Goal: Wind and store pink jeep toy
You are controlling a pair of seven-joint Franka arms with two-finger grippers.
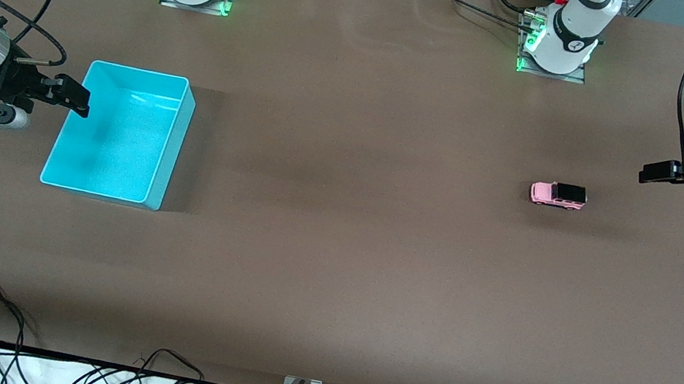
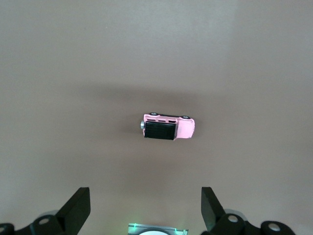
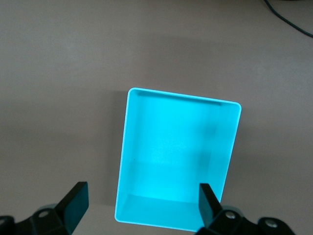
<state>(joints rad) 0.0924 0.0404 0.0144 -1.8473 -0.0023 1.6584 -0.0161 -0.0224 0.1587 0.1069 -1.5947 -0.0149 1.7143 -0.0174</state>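
One pink jeep toy [image 1: 558, 195] sits on its wheels toward the left arm's end, light, rigid, slick (pinch its flat sides); left gripper [image 2: 145, 208] and right gripper [image 3: 142, 205] both gape empty.

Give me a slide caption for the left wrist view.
Open left gripper hovers above the pink jeep toy, which sits untouched on the brown table.
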